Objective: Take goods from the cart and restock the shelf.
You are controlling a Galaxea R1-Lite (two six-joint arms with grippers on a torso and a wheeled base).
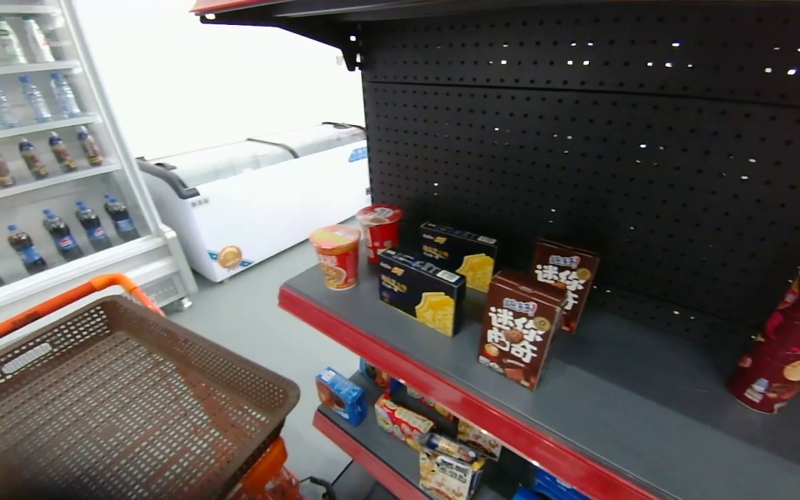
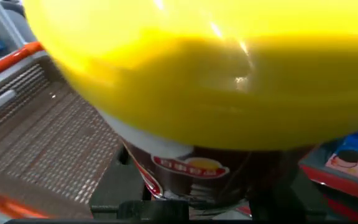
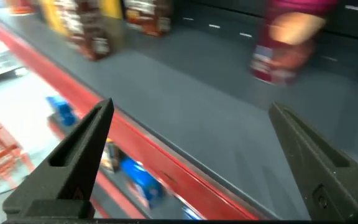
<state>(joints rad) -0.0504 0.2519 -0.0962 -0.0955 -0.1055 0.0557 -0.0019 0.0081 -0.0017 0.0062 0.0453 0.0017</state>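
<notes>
Left gripper point(image 2: 197, 202) clamped on canister point(image 2: 191, 93); shelf point(image 1: 636, 410) lies right and far of it.
Canister sits by the cart basket point(image 2: 48, 143), yellow lid toward the wrist camera, long axis running back through the jaws. Right gripper point(image 3: 194, 165) is spread wide and empty over the shelf's red front lip, nearer the bare deck between the brown boxes point(image 1: 518, 333) and the leaning can point(image 1: 789, 333).
</notes>
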